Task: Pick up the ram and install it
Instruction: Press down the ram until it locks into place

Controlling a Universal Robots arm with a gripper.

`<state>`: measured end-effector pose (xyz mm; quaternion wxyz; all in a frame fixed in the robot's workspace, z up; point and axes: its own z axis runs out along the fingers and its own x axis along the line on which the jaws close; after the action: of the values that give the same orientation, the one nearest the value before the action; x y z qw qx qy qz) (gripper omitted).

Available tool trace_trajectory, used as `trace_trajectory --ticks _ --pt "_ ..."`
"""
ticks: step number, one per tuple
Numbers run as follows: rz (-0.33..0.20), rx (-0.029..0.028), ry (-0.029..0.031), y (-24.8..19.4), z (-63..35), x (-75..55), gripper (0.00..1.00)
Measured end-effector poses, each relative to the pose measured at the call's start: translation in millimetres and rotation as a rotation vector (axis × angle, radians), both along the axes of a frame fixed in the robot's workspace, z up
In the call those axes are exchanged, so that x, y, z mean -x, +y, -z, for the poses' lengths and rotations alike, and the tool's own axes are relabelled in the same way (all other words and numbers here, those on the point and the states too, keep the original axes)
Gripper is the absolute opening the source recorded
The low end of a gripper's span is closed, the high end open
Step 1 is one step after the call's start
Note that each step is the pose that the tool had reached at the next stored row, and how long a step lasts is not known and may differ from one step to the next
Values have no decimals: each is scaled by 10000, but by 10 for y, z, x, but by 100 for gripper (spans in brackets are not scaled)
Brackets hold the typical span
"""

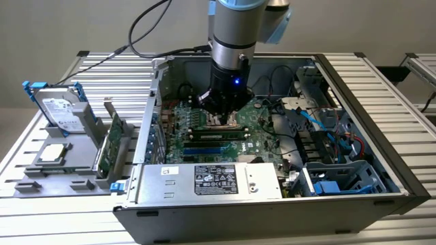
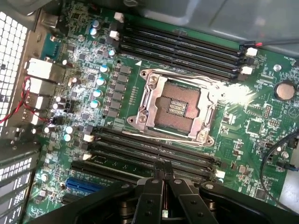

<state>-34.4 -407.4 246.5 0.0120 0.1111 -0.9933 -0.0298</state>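
On the exterior view's left, well apart from the jaws, a grey holder (image 1: pixel 61 176) on the table (image 1: pixel 41 224) carries a silver hard drive (image 1: pixel 60 109) with blue rails and an upright green card (image 1: pixel 109 145); further right stands the open computer case (image 1: pixel 354 127), its power supply (image 1: pixel 211 181) along the near wall; the jaws (image 1: pixel 219 116) hang low over the motherboard (image 1: pixel 204 148), drawn together to a narrow point and holding nothing; the ram (image 1: pixel 218 136) lies seated in a black slot just below them; in the wrist view the jaws (image 2: pixel 162 164) meet near the slot bank (image 2: pixel 154 151) beside the CPU socket (image 2: pixel 175 108).
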Motion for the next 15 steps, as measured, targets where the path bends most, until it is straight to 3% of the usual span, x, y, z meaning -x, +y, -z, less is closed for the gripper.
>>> trace_trajectory --ticks 10,15 --pt "1365 -1 0 0 -18 0 11" --pt "1655 0 0 -6 -32 3 11"
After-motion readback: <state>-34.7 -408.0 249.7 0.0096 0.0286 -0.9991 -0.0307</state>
